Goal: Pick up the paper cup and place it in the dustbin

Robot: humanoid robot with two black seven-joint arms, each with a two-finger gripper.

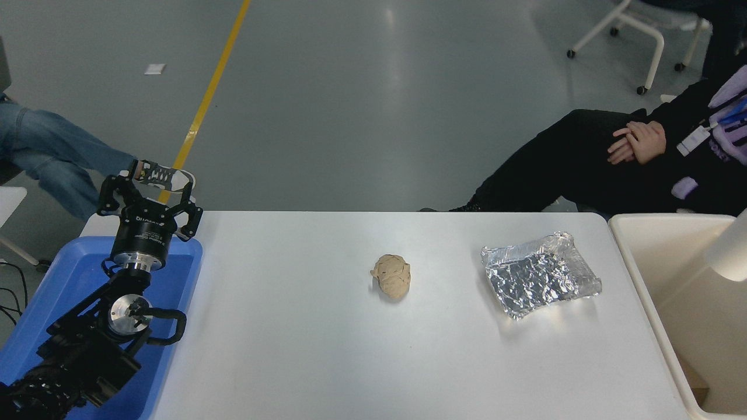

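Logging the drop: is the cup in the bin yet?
Not yet: the cup shows blurred at the right edge, inside the bin's outline. Whether it is still held, cannot tell.

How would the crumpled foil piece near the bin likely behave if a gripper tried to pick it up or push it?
The foil piece looks thin and creased all over, so it would probably dent or fold under a pinch instead of holding its shape. It looks light, so a push would likely slide it across the white table. Its raised, ragged edges may give fingers something to catch.
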